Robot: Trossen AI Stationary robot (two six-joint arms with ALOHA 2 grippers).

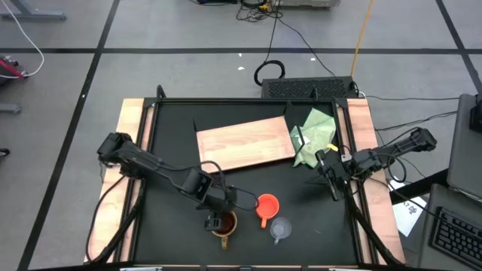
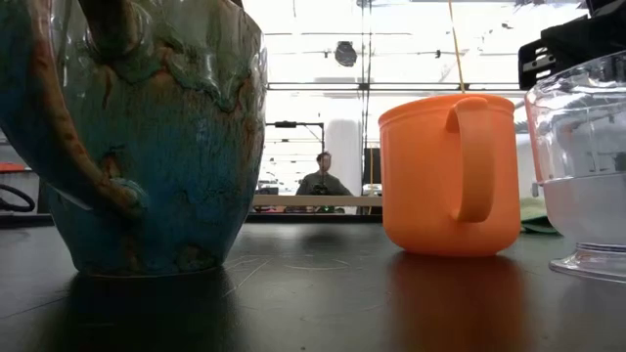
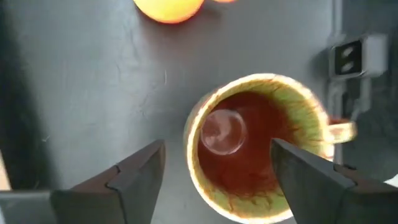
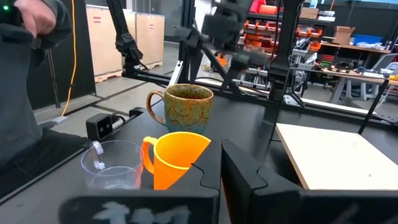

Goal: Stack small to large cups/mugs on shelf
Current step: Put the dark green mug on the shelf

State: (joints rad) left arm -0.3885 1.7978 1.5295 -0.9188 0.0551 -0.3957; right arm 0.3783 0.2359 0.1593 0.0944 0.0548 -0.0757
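The large brown-gold mug stands upright on its base on the black table near the front edge; it also shows in the left wrist view. The orange cup stands to its right. The small clear cup stands right of that, nearer the front. The light-wood shelf lies flat farther back. My left gripper is open just above the mug, one finger over its inside and one outside its rim. It touches nothing that I can see. My right gripper is shut and empty at the table's right.
A light green cloth lies right of the shelf, by my right gripper. A small black box sits at the front edge near the clear cup. A person stands beyond the table's front edge.
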